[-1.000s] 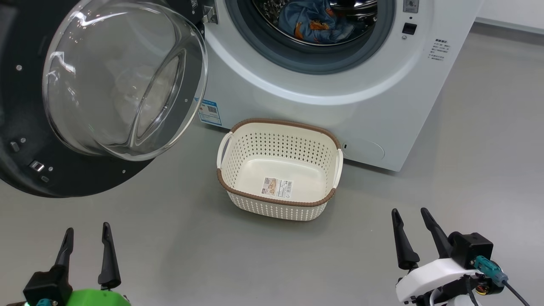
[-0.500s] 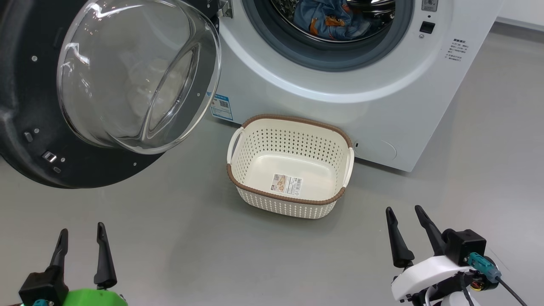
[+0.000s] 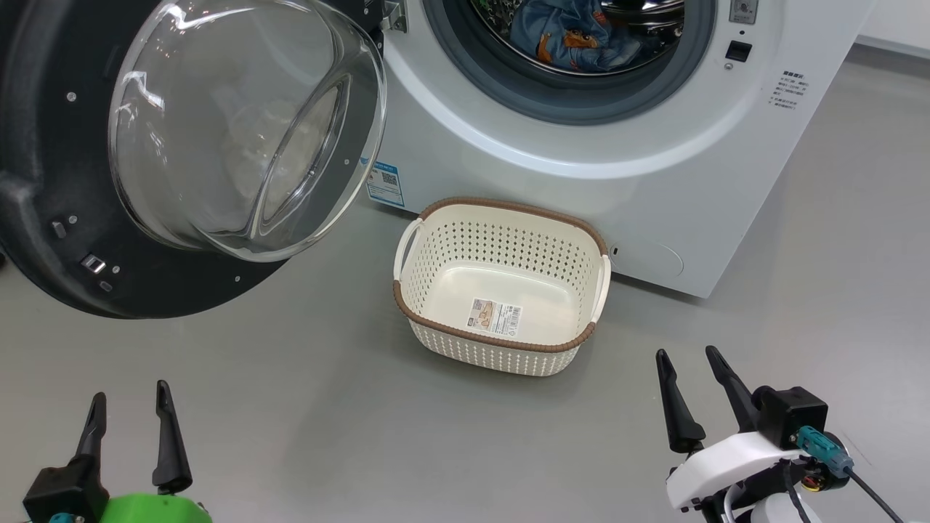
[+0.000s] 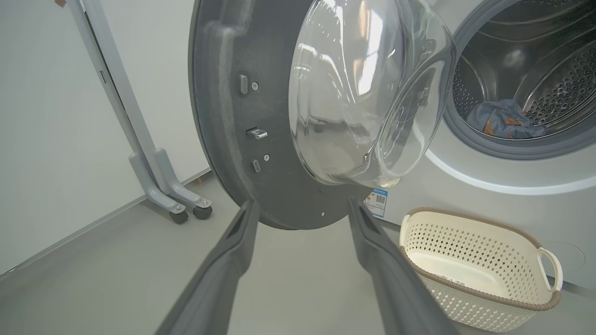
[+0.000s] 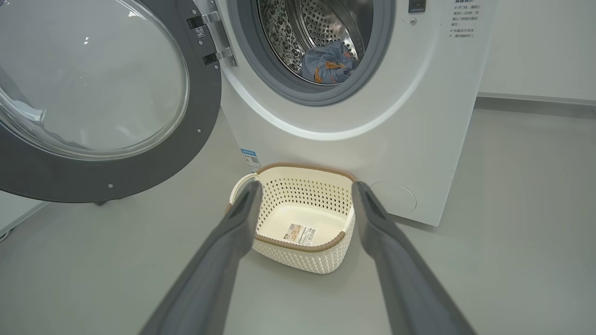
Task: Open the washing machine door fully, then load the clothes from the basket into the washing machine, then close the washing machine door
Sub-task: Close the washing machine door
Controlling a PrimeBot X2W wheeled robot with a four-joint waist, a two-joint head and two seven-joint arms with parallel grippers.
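So there's one washing machine point(image 3: 654, 189), white front-loader, and its one washing machine door point(image 3: 43, 181) is swung wide open off to the left, black ring with the big clear glass bowl point(image 3: 240, 131) bulging out toward the camera. Inside the drum is one bunched-up heap of the clothes point(image 3: 574, 40), light blue with orange-brown bits. I honestly can't tell how many pieces are in that heap. One basket point(image 3: 501, 338) sits on the grey floor point(image 3: 327, 407) just in front of the machine, near its lower front panel. It has two side handles, and its bare bottom shows one label point(image 3: 495, 317). On the machine's front I count one blue sticker point(image 3: 385, 184) low on the left and one round hatch point(image 3: 650, 259) low on the right. Two grippers are in the head view: the left gripper point(image 3: 129, 390) at the lower left and the right gripper point(image 3: 685, 351) at the lower right. Each has its two dark fingers spread apart, holding nothing, both well back from the basket. The left wrist view also has one grey stand point(image 4: 158, 177) on two little wheels by the wall.
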